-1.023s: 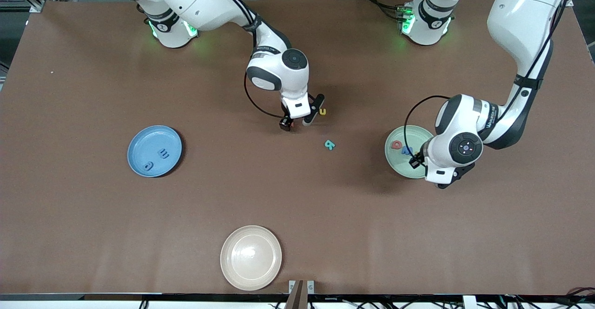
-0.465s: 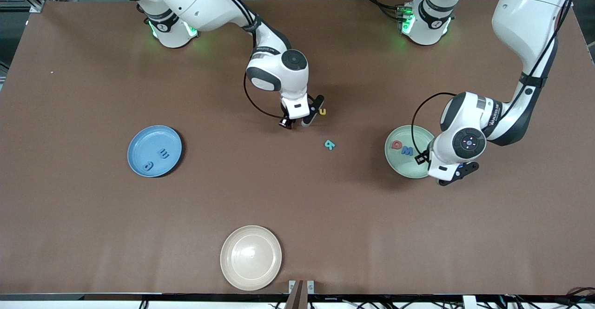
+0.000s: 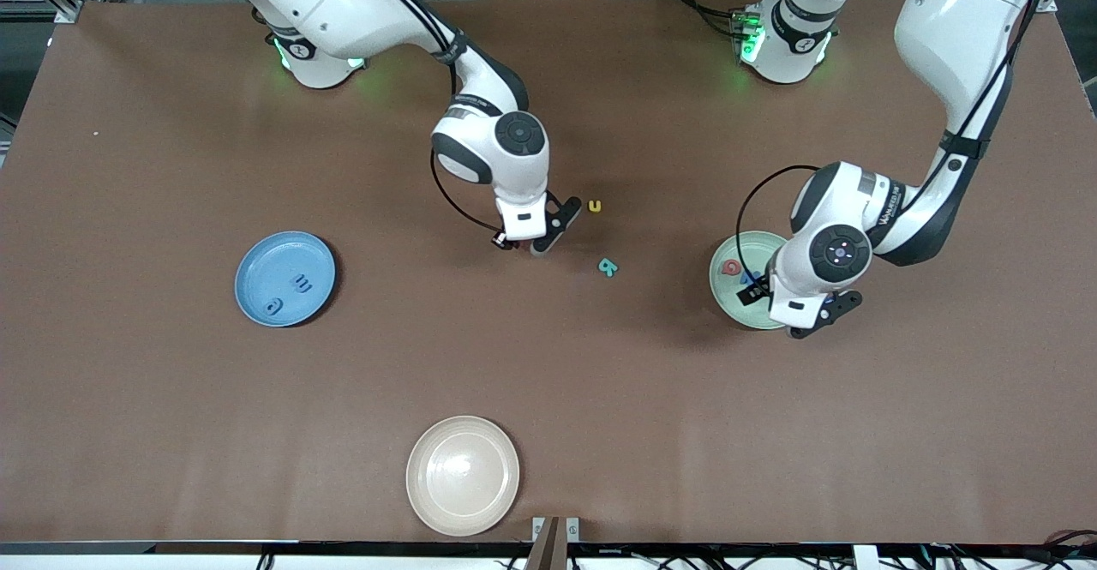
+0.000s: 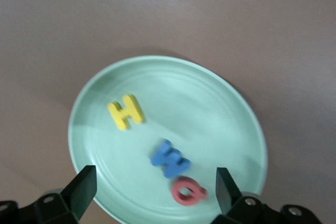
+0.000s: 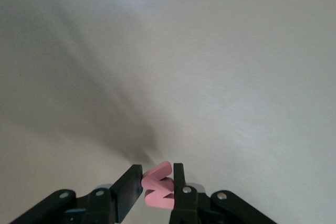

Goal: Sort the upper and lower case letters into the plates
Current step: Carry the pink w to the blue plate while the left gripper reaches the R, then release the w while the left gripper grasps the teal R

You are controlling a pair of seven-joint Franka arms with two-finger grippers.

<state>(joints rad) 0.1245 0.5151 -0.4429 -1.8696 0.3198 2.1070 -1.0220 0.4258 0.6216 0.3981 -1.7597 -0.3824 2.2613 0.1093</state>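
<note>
Right gripper [image 5: 157,184] pinching pink letter [image 5: 159,184]; blue plate [image 3: 257,296] lying at its 8 o'clock, front view. Left gripper [image 4: 155,192] gaping, hovering over pale green plate [image 4: 220,119].

A glossy pale green plate [image 4: 231,114] holds matt, foam-like letters [image 4: 170,159] on a matt brown tabletop [image 3: 171,399].

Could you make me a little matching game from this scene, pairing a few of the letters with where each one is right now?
Things:
1. yellow H
2. pink letter
3. teal letter
4. small yellow letter

Places:
A. lying on the bare table, nearer the front camera than the other loose letter
B. pinched in the right end effector
C. in the pale green plate
D. lying on the bare table, beside the right end effector

Pairs: 1-C, 2-B, 3-A, 4-D
</note>
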